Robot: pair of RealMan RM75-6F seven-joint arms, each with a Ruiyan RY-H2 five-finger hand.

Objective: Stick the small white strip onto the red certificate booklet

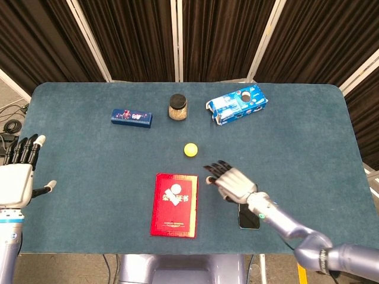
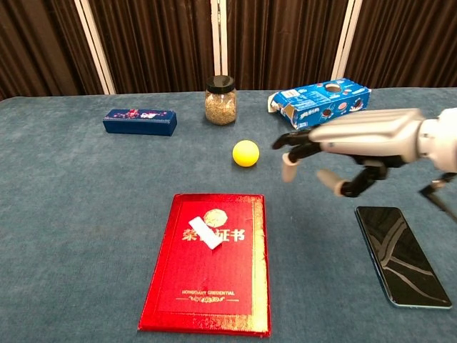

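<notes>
The red certificate booklet [image 1: 174,205] [image 2: 211,263] lies flat near the table's front edge. A small white strip [image 2: 203,231] [image 1: 176,195] lies on its cover, beside the gold emblem. My right hand [image 1: 230,181] [image 2: 350,146] hovers palm down just right of the booklet's top corner, fingers spread and holding nothing. My left hand [image 1: 16,174] is raised off the table's left edge, fingers straight and apart, and is not seen in the chest view.
A yellow ball [image 1: 190,149] sits behind the booklet. A black phone [image 2: 402,254] lies to the right, partly under my right forearm in the head view. At the back stand a blue box [image 1: 131,117], a jar [image 1: 177,107] and a blue cookie box [image 1: 237,104].
</notes>
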